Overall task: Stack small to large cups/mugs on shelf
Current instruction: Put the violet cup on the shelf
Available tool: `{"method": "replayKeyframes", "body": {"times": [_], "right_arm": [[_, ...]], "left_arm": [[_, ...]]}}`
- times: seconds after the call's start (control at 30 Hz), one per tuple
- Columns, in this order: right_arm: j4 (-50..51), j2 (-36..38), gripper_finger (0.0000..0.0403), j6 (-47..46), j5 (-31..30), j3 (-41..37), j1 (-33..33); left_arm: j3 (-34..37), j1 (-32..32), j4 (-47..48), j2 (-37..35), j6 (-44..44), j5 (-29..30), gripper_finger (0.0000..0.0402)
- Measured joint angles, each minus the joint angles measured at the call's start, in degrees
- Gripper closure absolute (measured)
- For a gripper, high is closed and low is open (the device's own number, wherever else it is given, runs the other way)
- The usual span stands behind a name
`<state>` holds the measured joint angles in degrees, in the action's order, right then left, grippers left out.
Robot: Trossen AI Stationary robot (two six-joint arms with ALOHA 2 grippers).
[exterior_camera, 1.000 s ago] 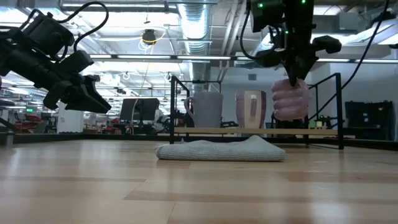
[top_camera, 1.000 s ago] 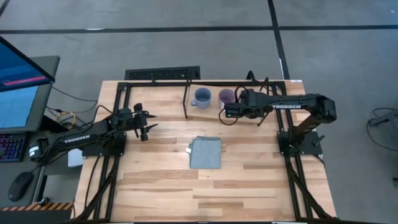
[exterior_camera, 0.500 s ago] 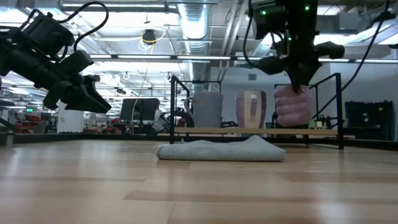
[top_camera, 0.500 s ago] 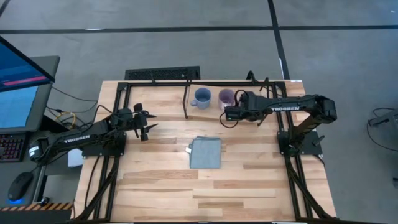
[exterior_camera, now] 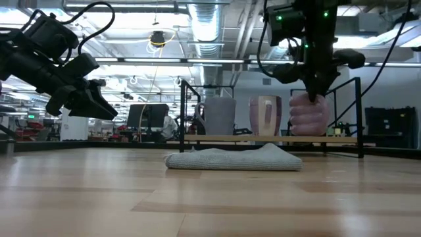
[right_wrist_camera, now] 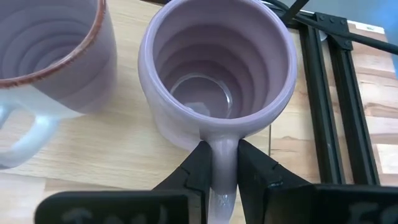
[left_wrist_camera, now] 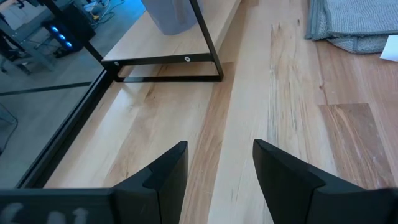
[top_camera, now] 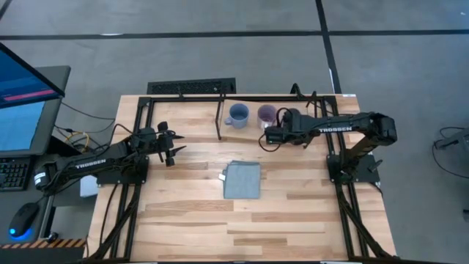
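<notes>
The shelf [exterior_camera: 263, 139] is a light board in a black rod frame at the table's far side. On it stand the blue mug [top_camera: 237, 115] and a light purple mug [top_camera: 267, 114], which the low view also shows [exterior_camera: 265, 115]. My right gripper [right_wrist_camera: 222, 158] is shut on the second light purple mug [right_wrist_camera: 217, 74], just right of the other purple mug [right_wrist_camera: 50, 56]. In the high view my arm hides the held mug. My left gripper [top_camera: 172, 150] is open and empty in the air above the table's left side. My right gripper pinches the mug's handle [right_wrist_camera: 222, 149] between its two fingers [right_wrist_camera: 198, 168], close to the mug's wall. The fingers come from above, pointing down [exterior_camera: 314, 89]. The mug [exterior_camera: 308, 115] stays upright, mouth up, its base at the shelf board; whether it rests there I cannot tell.
A flat grey-blue cloth square [top_camera: 242, 180] lies at the table's middle, in front of the shelf. The shelf's black frame rods [right_wrist_camera: 336, 93] run close to the right of the held mug. Bare wooden tabletop [top_camera: 293, 220] lies toward the near edge.
My right gripper has gone down and slightly toward the table's right edge with the purple mug. The mug has stayed upright and has dropped from just above the shelf board to board level, beside the other purple mug.
</notes>
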<state>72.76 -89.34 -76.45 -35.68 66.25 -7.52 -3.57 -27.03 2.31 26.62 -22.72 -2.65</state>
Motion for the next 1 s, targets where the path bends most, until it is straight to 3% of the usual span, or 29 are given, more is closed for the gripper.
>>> {"method": "replayKeyframes", "body": {"times": [1.0], "right_arm": [[-0.97,0.0,0.0331,-3.5,1.17,-0.03,-0.12]], "left_arm": [[0.0,-0.02,0.0,0.0,0.0,0.02,0.0228]]}}
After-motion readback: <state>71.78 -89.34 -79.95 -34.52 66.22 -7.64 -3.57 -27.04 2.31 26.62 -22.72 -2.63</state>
